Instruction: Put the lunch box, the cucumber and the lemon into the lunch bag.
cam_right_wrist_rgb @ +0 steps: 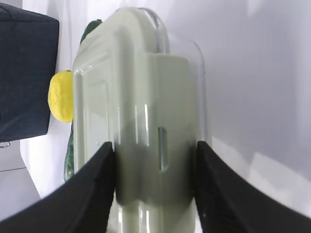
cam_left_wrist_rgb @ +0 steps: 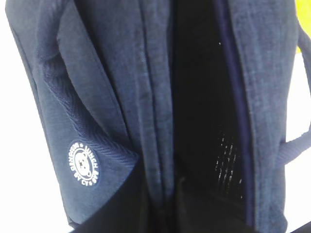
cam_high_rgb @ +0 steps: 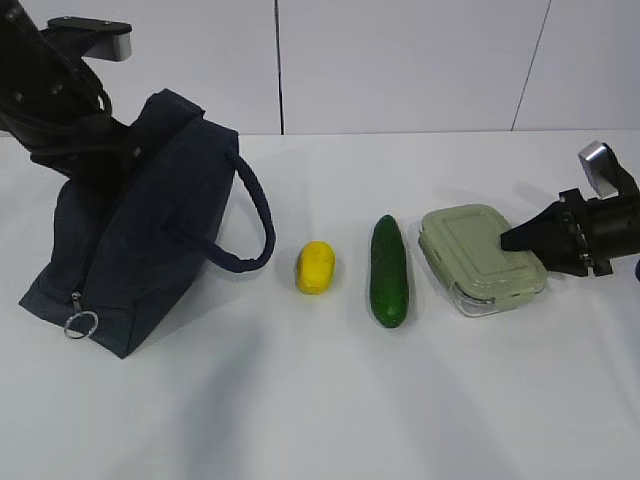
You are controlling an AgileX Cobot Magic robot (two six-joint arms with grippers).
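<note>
The dark navy lunch bag (cam_high_rgb: 140, 230) stands tilted at the left, its top edge held up by my left gripper (cam_high_rgb: 118, 150), which is shut on the fabric. The left wrist view looks down into the bag's dark open mouth (cam_left_wrist_rgb: 204, 121), and my own fingers are lost in the shadow there. The yellow lemon (cam_high_rgb: 316, 267) and the dark green cucumber (cam_high_rgb: 388, 272) lie side by side on the table. To their right lies the lunch box (cam_high_rgb: 475, 255) with its sage-green lid. My right gripper (cam_right_wrist_rgb: 154, 155) is part open around the near end of the lunch box (cam_right_wrist_rgb: 141, 87), with a black finger (cam_right_wrist_rgb: 92, 189) against each side.
The bag's loop handle (cam_high_rgb: 255, 225) arcs out toward the lemon. A silver zipper ring (cam_high_rgb: 80, 324) hangs at the bag's front lower corner. The white table (cam_high_rgb: 330, 400) stretches toward the front, with a white wall behind.
</note>
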